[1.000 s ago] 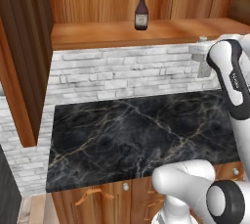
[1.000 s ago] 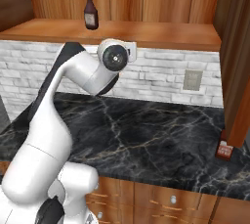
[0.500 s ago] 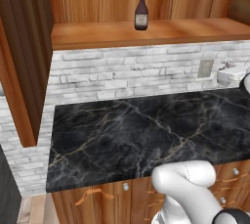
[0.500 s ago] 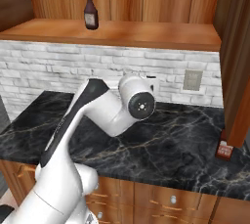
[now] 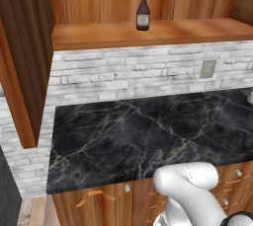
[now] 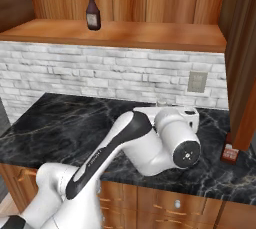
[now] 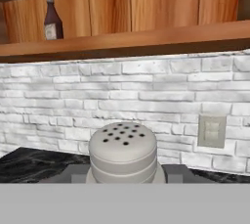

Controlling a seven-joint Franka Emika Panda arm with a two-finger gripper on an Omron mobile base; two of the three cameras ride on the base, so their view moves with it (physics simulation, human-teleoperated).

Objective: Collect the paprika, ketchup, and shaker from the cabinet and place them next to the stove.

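- Hand view puts the shaker (image 7: 123, 152) right at the bottom of the frame, its rounded, perforated top facing us, and dark bits of the gripper (image 7: 123, 178) poke out at its two sides; we read that as the jaws clamped on the shaker.
- In the right base view the arm is folded low over the black marble counter (image 6: 60, 128), with the hand close to the white brick backsplash (image 6: 75, 70) near the wall outlet (image 6: 197, 81); the hand's white body hides the grip there.
- The ketchup (image 5: 143, 14) stands upright on the cabinet (image 5: 148, 33) shelf board, well apart from the arm. It also sits far up to the left in the hand view (image 7: 52, 21).
- A small reddish thing (image 6: 230, 153) sits on the counter at the far right by the wooden side panel. It may be the paprika, but it is too small for us to say.
- Our judgement: we are in the carry-and-place step for the shaker, with the ketchup not yet fetched.
- No stove is in sight, so we cannot judge how close the drop spot is.
- Next we would want the shaker kept upright, lowered until its base meets the counter, and only then let go.
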